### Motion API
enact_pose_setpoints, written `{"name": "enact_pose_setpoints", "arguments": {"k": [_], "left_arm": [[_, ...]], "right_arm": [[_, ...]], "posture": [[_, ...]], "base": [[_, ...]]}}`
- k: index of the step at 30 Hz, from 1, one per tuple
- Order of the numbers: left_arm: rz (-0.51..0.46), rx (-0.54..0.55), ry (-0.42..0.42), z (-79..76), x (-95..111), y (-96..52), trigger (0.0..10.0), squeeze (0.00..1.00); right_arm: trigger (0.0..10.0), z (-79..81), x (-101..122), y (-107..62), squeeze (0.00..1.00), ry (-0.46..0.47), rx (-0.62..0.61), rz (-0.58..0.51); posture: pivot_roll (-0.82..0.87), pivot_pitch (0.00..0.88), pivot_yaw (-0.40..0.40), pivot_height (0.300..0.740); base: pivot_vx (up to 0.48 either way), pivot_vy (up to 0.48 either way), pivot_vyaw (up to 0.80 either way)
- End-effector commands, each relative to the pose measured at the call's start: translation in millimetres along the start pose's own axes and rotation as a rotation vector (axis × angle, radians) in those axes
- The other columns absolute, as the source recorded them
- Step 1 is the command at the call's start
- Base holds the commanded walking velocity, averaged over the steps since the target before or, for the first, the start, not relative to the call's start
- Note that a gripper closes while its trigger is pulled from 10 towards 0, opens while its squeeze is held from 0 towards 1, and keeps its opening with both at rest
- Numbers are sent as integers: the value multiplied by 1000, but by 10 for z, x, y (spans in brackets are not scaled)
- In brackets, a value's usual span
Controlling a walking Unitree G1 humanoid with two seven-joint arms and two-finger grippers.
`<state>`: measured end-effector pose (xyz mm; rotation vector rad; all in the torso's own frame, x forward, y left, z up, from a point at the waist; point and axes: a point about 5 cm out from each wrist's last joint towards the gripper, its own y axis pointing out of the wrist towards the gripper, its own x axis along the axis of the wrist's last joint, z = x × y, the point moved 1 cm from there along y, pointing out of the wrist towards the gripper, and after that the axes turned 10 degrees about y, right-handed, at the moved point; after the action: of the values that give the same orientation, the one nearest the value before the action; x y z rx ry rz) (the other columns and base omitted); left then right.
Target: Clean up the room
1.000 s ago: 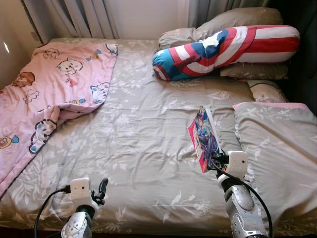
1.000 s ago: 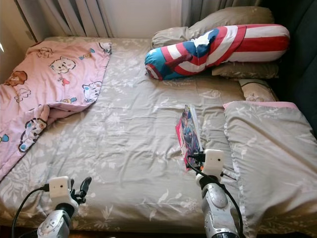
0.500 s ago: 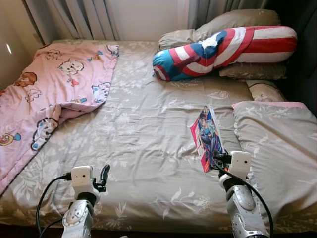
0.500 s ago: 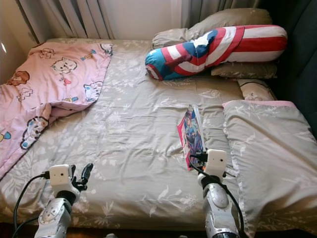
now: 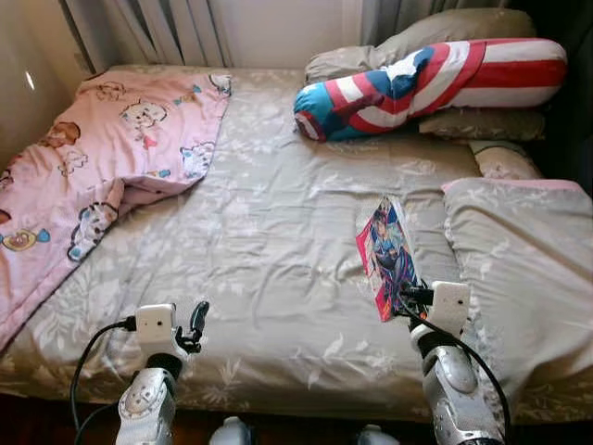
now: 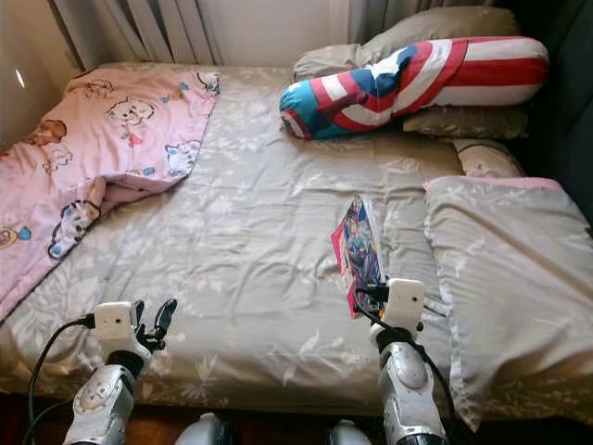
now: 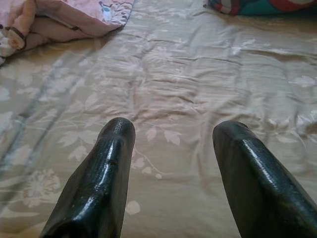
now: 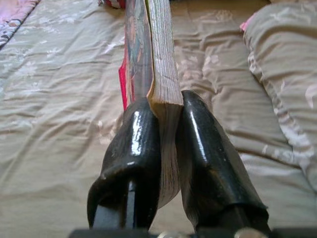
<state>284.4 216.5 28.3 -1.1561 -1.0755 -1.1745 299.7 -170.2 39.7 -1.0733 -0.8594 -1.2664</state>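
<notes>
A comic book (image 5: 387, 256) with a bright cover and pink edge is held on edge above the grey floral bed sheet (image 5: 278, 241), right of the bed's middle. My right gripper (image 5: 405, 298) is shut on its near end; in the right wrist view both black fingers (image 8: 133, 148) clamp the book (image 8: 161, 84) by its pages. Over the near left part of the bed my left gripper (image 5: 196, 320) is open, and in the left wrist view its gripper (image 7: 173, 134) has only sheet between the fingers.
A pink cartoon blanket (image 5: 102, 148) is rumpled at the bed's left. A red, white and blue bolster (image 5: 426, 79) lies on grey pillows at the head. A grey pillow (image 5: 523, 255) lies at the right. Curtains (image 5: 139, 28) hang behind.
The whole view has shifted back and down, so the camera moved; the bed's near edge and the floor now show. The right gripper still holds the book and the left stays open.
</notes>
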Motion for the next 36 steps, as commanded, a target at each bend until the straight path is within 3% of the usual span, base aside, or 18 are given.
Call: {"name": "enact_pose_setpoints", "arguments": {"k": [1,28,36], "left_arm": [[24,-6,-5,-6,-46,-28,10000,0],[31,-21,-4,-28,-38,-36,10000,0],[34,-22,-1,-27,-40,-36,10000,0]], "right_arm": [[10000,3,57,13,0,14,-2,-37],[10000,-6,42,15,0,22,-6,-37],[10000,-8,41,13,0,25,-7,-40]], "posture": [[9,148,2,638],[13,148,5,638],[13,148,6,638]], "base": [[0,0,0],[0,0,0],[254,0,0]]}}
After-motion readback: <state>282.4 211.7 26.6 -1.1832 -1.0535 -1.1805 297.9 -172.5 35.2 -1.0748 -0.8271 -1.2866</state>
